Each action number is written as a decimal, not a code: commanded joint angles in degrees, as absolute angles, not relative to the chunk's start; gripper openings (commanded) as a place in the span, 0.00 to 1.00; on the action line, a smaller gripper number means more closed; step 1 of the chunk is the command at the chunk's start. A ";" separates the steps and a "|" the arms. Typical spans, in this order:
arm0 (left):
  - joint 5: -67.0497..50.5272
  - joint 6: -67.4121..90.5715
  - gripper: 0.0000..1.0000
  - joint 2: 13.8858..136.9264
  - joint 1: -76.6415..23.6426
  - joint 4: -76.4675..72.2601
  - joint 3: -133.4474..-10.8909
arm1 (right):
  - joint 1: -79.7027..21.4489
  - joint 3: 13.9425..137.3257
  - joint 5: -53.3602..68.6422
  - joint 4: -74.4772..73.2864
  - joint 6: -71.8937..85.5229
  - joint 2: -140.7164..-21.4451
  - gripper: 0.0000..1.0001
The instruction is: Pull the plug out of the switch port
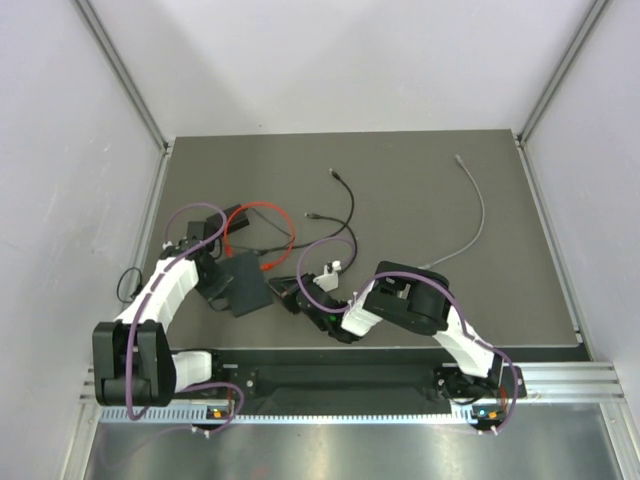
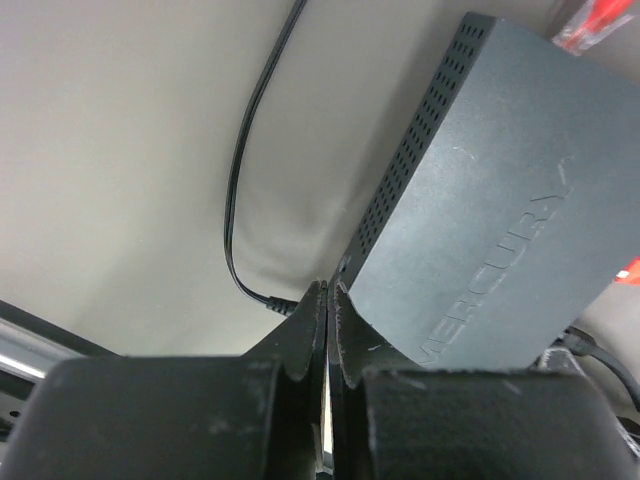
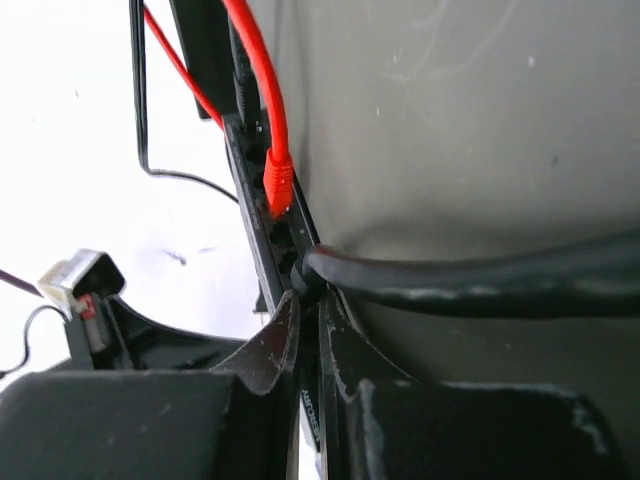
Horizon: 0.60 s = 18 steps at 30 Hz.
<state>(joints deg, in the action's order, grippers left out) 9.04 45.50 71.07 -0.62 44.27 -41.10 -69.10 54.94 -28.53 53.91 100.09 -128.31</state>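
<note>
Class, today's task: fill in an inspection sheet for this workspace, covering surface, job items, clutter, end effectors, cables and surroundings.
Surface: dark grey table mat, flat.
Job's things: switch left of centre; red plug seated in its port row.
Clutter: loose cables on the table.
End effectors: left end effector shut at a corner of the switch; right end effector shut at the port edge.
Cables: red cable looped behind the switch; black cable curls mid-table; grey cable lies to the right.
Surroundings: pale walls; metal frame rails.
</note>
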 commanded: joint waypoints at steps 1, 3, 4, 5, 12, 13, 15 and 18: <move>7.67 44.83 0.00 67.08 -0.35 44.57 -41.57 | -69.43 53.17 -25.74 47.61 103.29 -128.26 0.00; 4.50 43.17 0.00 64.88 -0.44 43.25 -41.66 | -69.43 53.96 -27.41 43.96 96.81 -125.96 0.00; 3.09 42.20 0.00 61.99 -0.35 41.76 -41.75 | -69.61 54.40 -28.99 41.68 95.11 -123.95 0.00; 1.08 40.45 0.00 60.40 -0.35 41.14 -42.36 | -69.87 55.36 -29.96 37.40 93.36 -123.14 0.00; -16.77 36.83 0.00 60.26 -0.44 33.31 -42.63 | -71.80 59.24 -31.73 32.78 86.31 -123.83 0.00; -18.01 36.83 0.00 61.86 -0.35 32.79 -42.71 | -71.89 58.54 -31.73 34.44 86.74 -124.53 0.00; -20.47 36.56 0.00 64.33 -0.70 30.51 -42.71 | -71.89 57.84 -30.77 37.96 88.50 -125.15 0.00; -19.70 35.34 0.00 67.75 -1.67 29.44 -43.59 | -71.89 57.74 -30.41 38.76 87.81 -125.33 0.00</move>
<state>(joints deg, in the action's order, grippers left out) -15.94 37.58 66.46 -0.93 33.74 -41.69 -70.24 58.17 -31.44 40.16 90.96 -123.90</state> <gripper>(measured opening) 0.010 0.034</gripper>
